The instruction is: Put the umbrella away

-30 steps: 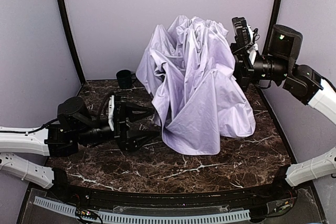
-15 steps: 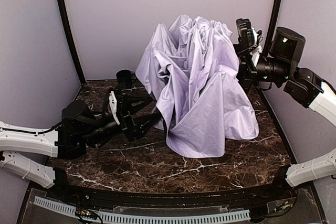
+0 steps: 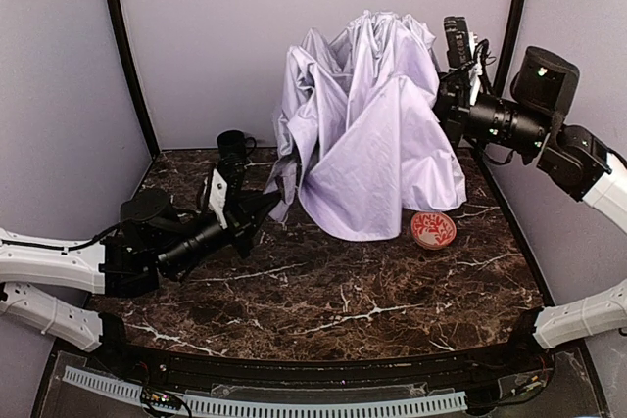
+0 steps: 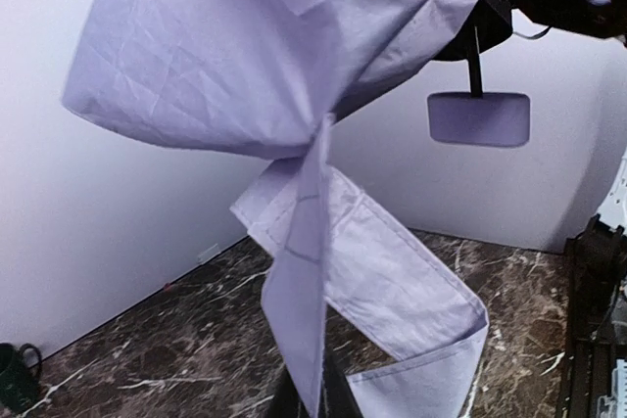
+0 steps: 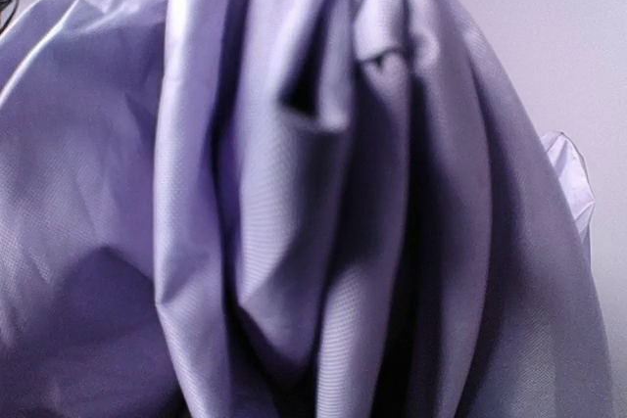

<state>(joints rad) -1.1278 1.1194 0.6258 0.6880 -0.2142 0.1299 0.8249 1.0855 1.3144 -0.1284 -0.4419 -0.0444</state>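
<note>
The umbrella (image 3: 377, 134) hangs as a bunched lavender-white canopy at the back middle, its lower hem near the marble table (image 3: 323, 301). My right gripper (image 3: 441, 105) presses into its upper right side and holds it up. In the right wrist view the fabric (image 5: 294, 193) fills the frame and hides the fingers. My left gripper (image 3: 274, 201) is shut on a lower left flap of the fabric. The left wrist view shows that strip (image 4: 304, 271) pinched between the dark jaws (image 4: 315, 400). The lavender handle (image 4: 478, 118) dangles on its black shaft under the canopy.
A red-patterned bowl (image 3: 433, 229) sits on the table just right of the hem. A dark mug (image 3: 232, 145) stands at the back left, also visible in the left wrist view (image 4: 15, 379). Grey walls enclose the back and both sides.
The umbrella has risen and shifted back, uncovering the red bowl. My left gripper moved back at the fabric's left edge and closed on it.
</note>
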